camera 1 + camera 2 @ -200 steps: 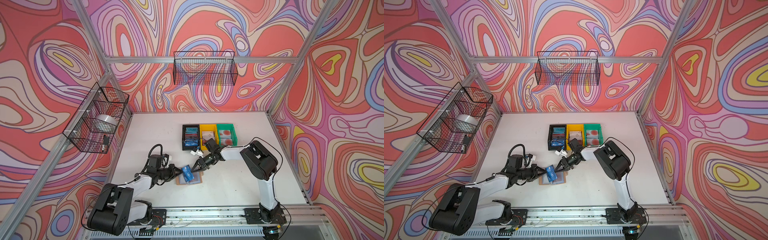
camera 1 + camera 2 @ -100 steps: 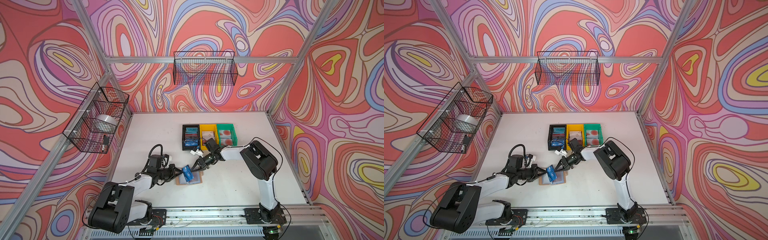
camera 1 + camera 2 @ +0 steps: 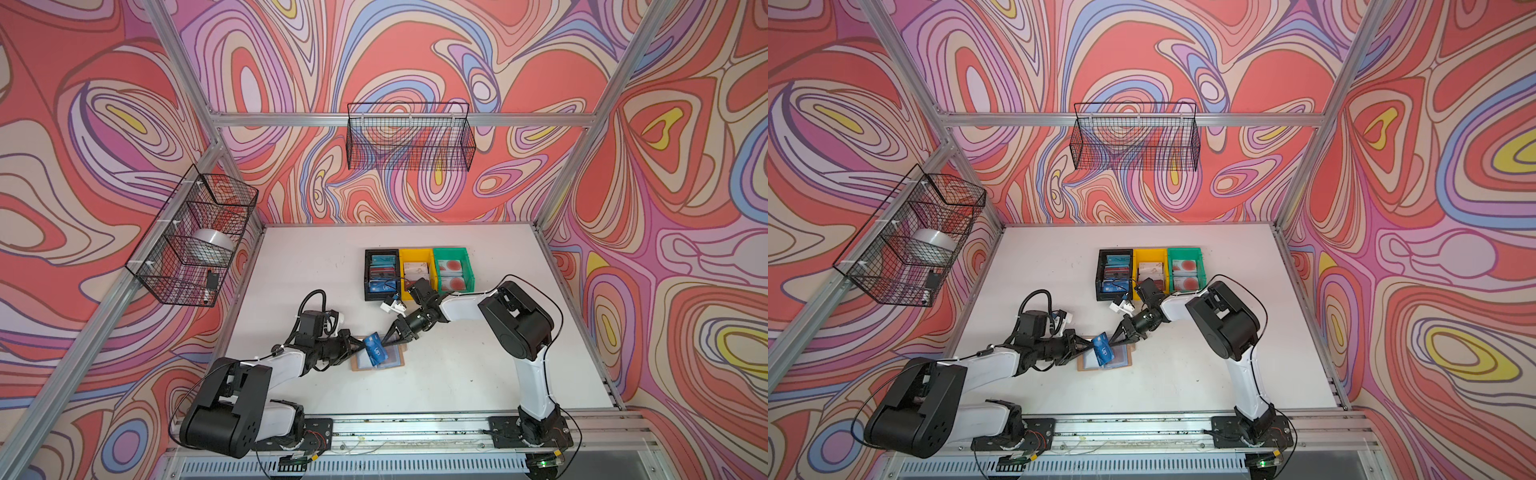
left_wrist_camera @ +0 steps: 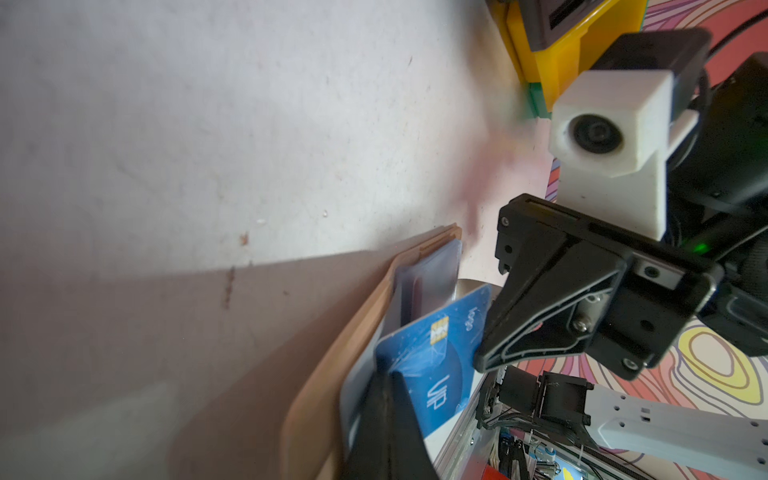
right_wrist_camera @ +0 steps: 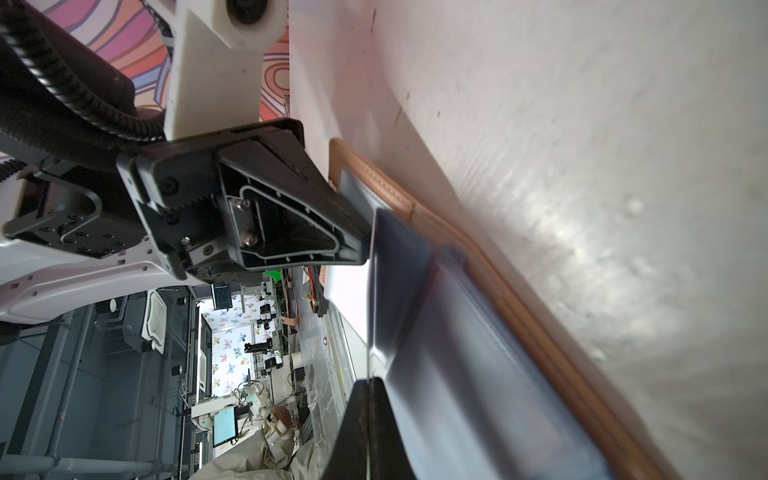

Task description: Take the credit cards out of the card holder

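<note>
Cards in black, yellow, green bins

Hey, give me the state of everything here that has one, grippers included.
card holder: open, lying flat.
blue card: raised and tilted over the card holder.
left gripper: shut beside the blue card.
right gripper: shut on the blue card.
black bin: holds cards.
yellow bin: holds cards.
green bin: holds cards.
</note>
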`<move>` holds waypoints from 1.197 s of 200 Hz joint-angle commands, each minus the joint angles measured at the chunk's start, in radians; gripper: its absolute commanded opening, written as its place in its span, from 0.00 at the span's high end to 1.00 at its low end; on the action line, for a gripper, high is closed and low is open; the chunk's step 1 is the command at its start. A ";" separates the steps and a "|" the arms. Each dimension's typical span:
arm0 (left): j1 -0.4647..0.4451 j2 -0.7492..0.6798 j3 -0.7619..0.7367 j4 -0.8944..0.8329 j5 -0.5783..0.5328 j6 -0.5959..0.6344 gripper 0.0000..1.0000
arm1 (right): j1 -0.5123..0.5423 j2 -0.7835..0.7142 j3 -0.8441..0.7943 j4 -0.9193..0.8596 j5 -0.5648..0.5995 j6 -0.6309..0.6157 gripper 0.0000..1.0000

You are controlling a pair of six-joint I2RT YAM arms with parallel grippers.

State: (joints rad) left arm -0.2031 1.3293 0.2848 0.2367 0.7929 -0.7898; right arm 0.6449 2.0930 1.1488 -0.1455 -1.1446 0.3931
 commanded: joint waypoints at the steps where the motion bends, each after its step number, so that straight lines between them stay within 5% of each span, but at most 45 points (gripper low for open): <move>1: -0.001 0.007 -0.014 0.030 0.004 -0.001 0.96 | 0.006 0.020 0.005 -0.006 0.019 -0.013 0.98; 164: 0.004 -0.055 -0.007 -0.046 0.000 0.034 1.00 | -0.005 -0.073 0.031 -0.141 0.094 -0.072 1.00; 239: 0.004 -0.008 -0.002 -0.018 0.002 0.033 1.00 | -0.042 -0.105 0.141 -0.382 0.127 -0.223 1.00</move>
State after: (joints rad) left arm -0.2031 1.2980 0.2813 0.2138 0.7929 -0.7734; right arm 0.6193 2.0102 1.2423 -0.4061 -1.0435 0.2623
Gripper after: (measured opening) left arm 0.047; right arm 0.043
